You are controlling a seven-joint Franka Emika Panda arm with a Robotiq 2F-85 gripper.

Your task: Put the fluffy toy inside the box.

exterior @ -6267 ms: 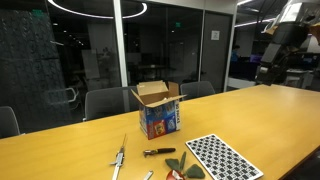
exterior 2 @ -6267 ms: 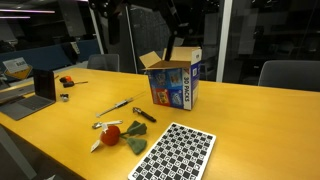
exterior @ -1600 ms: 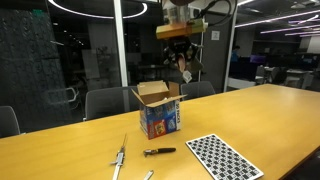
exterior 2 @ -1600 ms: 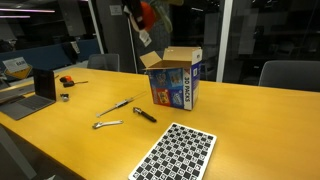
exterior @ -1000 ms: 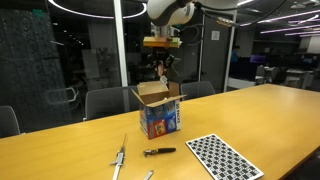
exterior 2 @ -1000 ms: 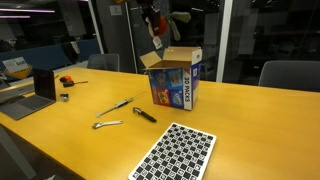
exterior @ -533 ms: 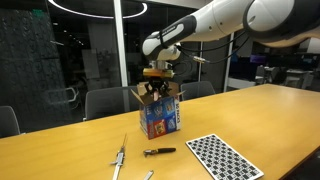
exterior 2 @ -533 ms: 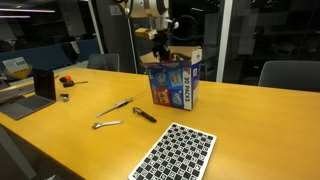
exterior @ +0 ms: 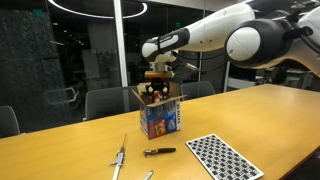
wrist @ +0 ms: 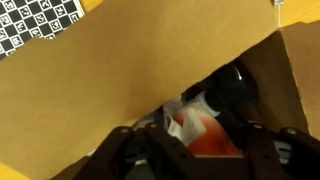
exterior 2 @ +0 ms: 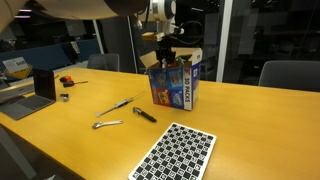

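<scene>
The long yellow wooden table (exterior: 270, 115) carries all items. The white robot arm (exterior: 215, 30) reaches down over the small cardboard box with brown flaps and blue printed sides (exterior: 162, 120), which stands upright with its flaps open. The black-and-white dotted sheet (exterior: 222, 157) lies flat near the box, not touching it. The gripper (exterior 2: 163, 58) is lowered into the box opening. In the wrist view its fingers are partly open around the fluffy toy with a red-pink part (wrist: 203, 140), which sits within the box mouth, between the flaps. A black-handled tool (exterior: 158, 152) lies on the table before the box.

Wooden table (exterior: 60, 150) — on it the box (exterior: 160, 118), black-handled tool (exterior: 158, 151), metal tool (exterior: 119, 157), dotted sheet (exterior: 222, 156).
</scene>
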